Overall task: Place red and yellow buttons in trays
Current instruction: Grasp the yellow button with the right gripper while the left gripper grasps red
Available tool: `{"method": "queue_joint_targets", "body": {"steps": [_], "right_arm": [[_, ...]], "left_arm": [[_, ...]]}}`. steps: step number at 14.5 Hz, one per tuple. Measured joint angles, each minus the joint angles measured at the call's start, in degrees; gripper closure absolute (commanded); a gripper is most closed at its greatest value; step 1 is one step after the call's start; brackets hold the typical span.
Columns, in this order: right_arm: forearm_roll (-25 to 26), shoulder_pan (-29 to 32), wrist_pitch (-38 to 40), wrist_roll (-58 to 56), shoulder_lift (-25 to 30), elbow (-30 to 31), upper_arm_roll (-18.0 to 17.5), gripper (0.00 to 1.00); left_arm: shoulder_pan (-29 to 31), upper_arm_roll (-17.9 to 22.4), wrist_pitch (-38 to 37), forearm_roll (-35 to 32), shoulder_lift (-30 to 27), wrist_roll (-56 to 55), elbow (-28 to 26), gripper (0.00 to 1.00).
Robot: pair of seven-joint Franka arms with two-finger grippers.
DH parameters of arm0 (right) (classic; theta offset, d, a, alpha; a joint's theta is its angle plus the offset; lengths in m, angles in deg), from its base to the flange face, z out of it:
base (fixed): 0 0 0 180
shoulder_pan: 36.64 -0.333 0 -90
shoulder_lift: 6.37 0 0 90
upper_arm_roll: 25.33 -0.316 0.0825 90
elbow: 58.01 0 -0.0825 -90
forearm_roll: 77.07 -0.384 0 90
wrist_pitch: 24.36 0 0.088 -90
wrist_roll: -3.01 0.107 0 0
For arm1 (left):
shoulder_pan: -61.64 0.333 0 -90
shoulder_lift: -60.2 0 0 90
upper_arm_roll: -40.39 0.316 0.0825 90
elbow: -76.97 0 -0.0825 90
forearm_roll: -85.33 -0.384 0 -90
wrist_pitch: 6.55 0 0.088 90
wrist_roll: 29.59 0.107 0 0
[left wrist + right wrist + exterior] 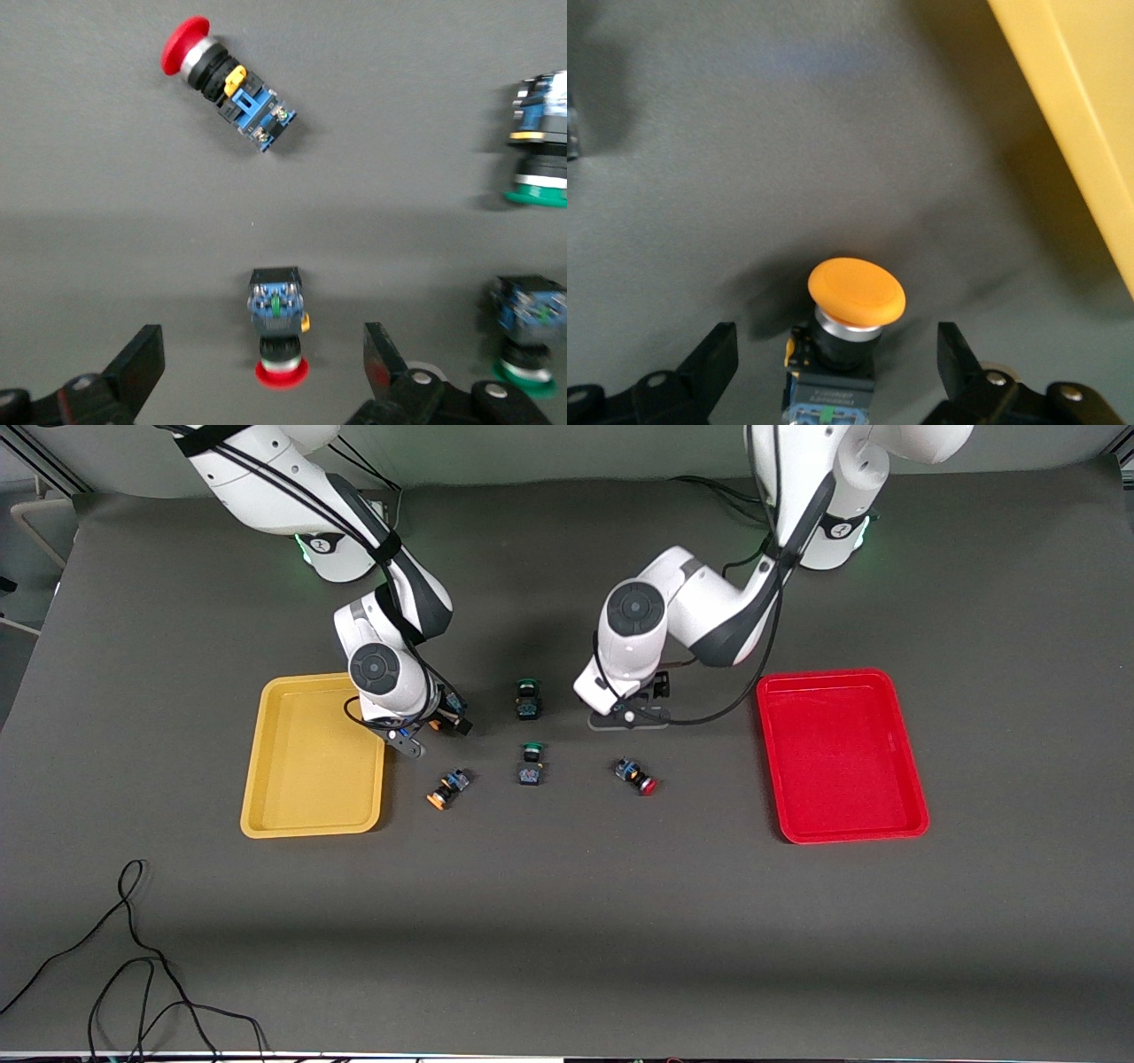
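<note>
Hovering over the table, the right gripper (431, 731) and left gripper (631, 713) risk nudging buttons. Left wrist: fingers (142, 359) spread around a red button (278, 326). Right wrist: spread around a yellow button (846, 332), which may tip.

Two arms are seen, each clad in smooth white shells with dark grey bands at the joints. A round grey cap with a small central mark is set on the side of each wrist joint. Black cables are run along the links and strapped down with black bands on the right arm. A green glow is shown at each white base. The left gripper (262, 372) and the right gripper (834, 370) are fitted with black, wedge-shaped fingers (711, 360), and silver screws are seen on the black mounts beneath them.
</note>
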Motion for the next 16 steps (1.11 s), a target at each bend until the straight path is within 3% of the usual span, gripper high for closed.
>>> {"method": "queue_joint_targets", "body": {"steps": [7,8,11,12,16], "right_arm": [[0.0,-0.01,-0.05,0.06,-0.09,0.11,-0.44,0.61],[0.0,-0.01,-0.05,0.06,-0.03,-0.04,-0.5,0.67],[0.0,0.0,-0.05,0.06,0.16,-0.21,-0.51,0.7],[0.0,0.03,0.0,0.06,0.51,-0.43,-0.5,0.7],[0.0,1.48,6.45,-0.32,6.31,-2.57,-0.02,0.7]], "left_arm": [[-0.26,0.25,4.44,-0.02,6.87,-2.32,0.0,0.02],[-0.4,0.21,4.68,-0.02,7.37,-2.83,0.0,0.12],[-1.06,0.01,4.72,0.02,8.02,-3.8,0.0,0.64],[-1.2,-0.01,4.72,0.02,8.04,-4.16,0.01,0.72],[-1.22,0.13,4.61,0.12,8.0,-4.96,0.66,0.75]]}}
